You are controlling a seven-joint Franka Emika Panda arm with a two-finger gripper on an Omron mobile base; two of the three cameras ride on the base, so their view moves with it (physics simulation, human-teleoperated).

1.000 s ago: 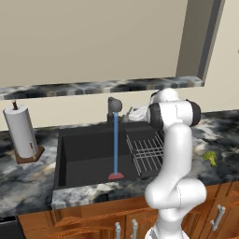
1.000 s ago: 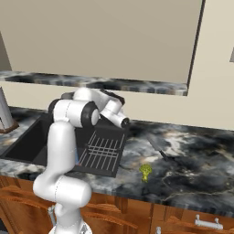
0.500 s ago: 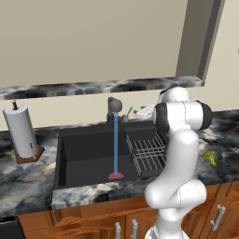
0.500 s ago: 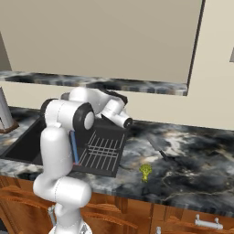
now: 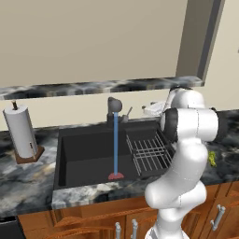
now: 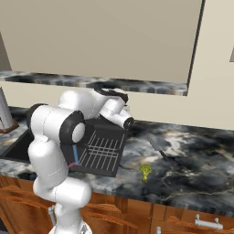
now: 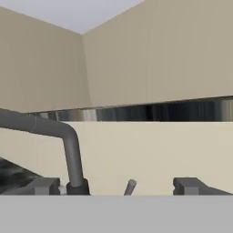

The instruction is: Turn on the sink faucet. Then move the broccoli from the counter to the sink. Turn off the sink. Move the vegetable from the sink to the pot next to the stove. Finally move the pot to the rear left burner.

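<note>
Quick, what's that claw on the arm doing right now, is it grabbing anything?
Gripper: open and holding nothing; the faucet handle shows between its fingertips, untouched.

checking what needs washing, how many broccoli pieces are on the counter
1: a small yellow-green broccoli floret on the dark marbled stone counter, right of the black sink's wire rack. The arm may hide others.

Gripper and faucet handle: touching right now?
Apart. In the hand view the handle stands free between the open fingers, with bare wall on either side of it; the gripper holds nothing.
</note>
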